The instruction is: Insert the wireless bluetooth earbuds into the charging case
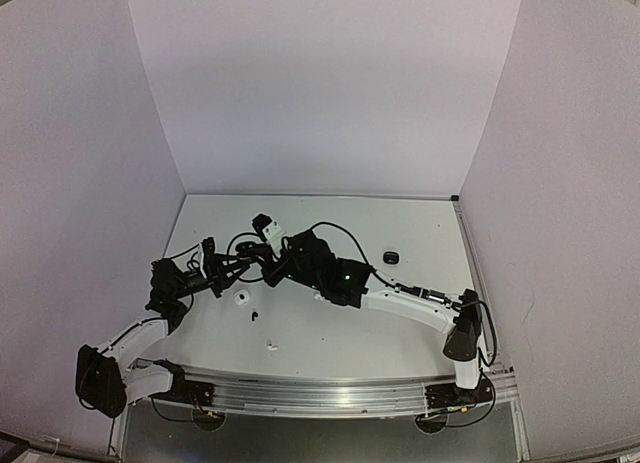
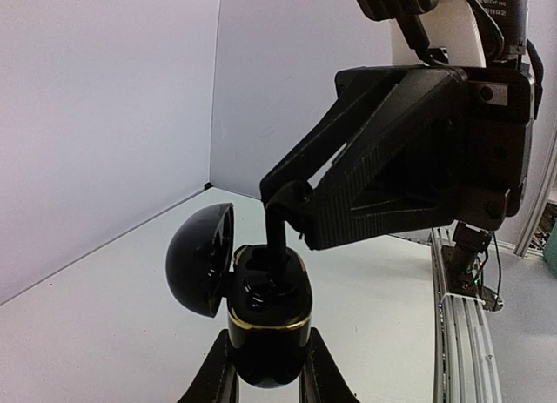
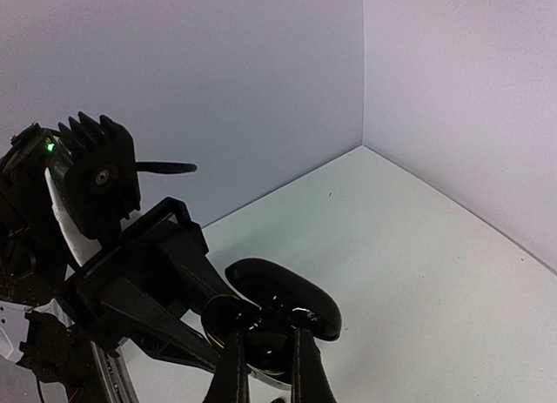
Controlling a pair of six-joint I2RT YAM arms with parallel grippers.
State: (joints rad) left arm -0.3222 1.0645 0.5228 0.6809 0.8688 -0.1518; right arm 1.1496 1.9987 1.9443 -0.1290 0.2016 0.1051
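Left gripper (image 2: 268, 384): pinched narrow around the lower body of the black charging case (image 2: 268, 320). Case carried upright, off the table, with its lid (image 2: 202, 257) hinged open to the case's left side in the left wrist view.

Right gripper (image 2: 285, 197): closed tight on a black earbud (image 2: 276, 236), directly above the case's open top. Already the arm on the job, so no question of which is nearer.

Deciding relation: earbud over case, long axis close to vertical, stem pointing down into the well and roughly in line with the case's own upright axis. Apparently partway in, but black on black in both wrist views, so impossible to say whether seated or only resting at the mouth of the well.

From the right wrist view, same stack seen from behind the right fingers (image 3: 235, 368): case just ahead, lid lying open beyond it.

Probably needed next: a short push straight down along the stem, on the side away from the lid, then letting go. Likely trouble: a slight tilt jamming the bud against the well's edge.

Below and toward the arm bases from the case, in the top view: a loose black earbud (image 1: 254, 314) and a white earbud (image 1: 268, 344) on the table. Well off to the case's right: a second black case (image 1: 391, 255).
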